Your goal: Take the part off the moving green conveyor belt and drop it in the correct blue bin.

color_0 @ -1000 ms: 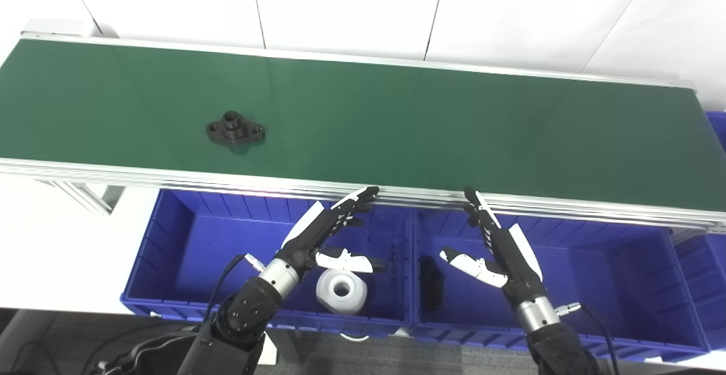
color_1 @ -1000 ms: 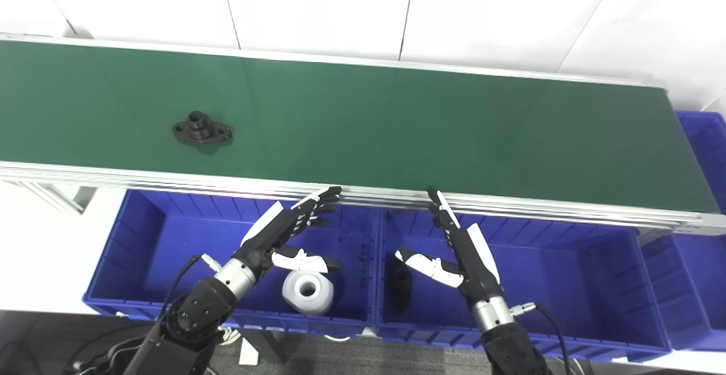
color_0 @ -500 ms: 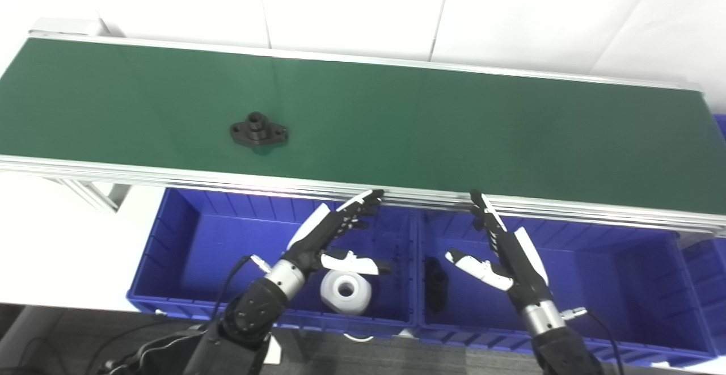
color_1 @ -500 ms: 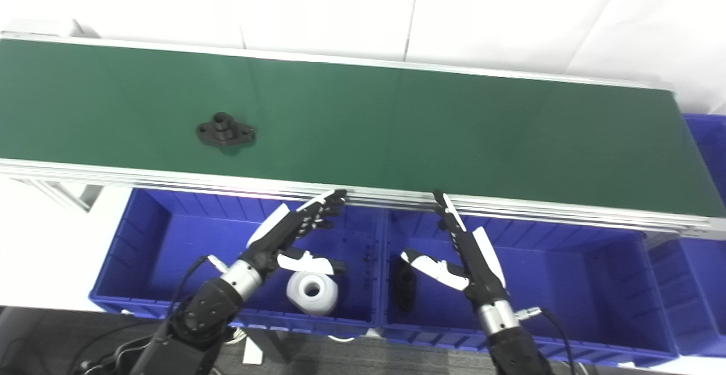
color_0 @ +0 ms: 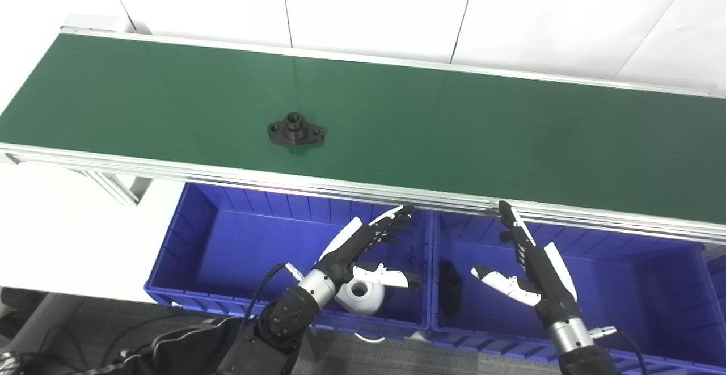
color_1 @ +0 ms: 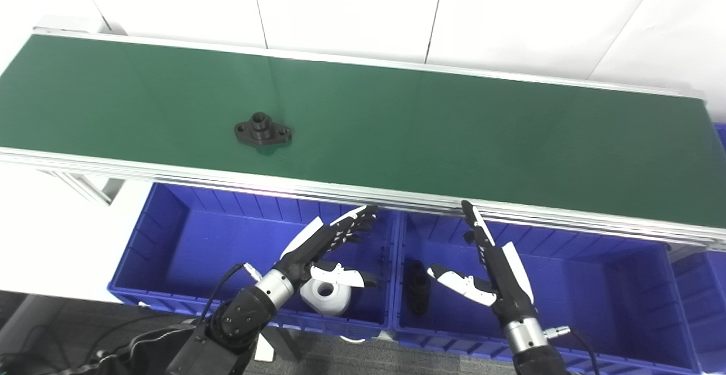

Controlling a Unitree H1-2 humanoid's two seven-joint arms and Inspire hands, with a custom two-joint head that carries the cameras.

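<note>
A black flanged part [color_0: 296, 131] with a raised hub lies on the green conveyor belt [color_0: 454, 131], left of centre; it also shows in the right eye view [color_1: 263, 133]. My left hand [color_0: 363, 247] is open and empty, held over the left blue bin [color_0: 227, 250], below the belt's near rail. My right hand [color_0: 530, 267] is open and empty over the middle blue bin [color_0: 624, 284]. Both hands are well short of the part.
A white round part [color_0: 360, 297] lies in the left bin under my left hand. A black part [color_0: 451, 286] lies in the middle bin beside the divider. The belt's aluminium rail [color_0: 227, 173] runs between bins and belt. Another blue bin [color_1: 719, 137] shows at the right edge.
The camera has shifted, so the whole picture has slid right. The black part has travelled to the right along the belt. Both hands keep the same open pose over the bins.
</note>
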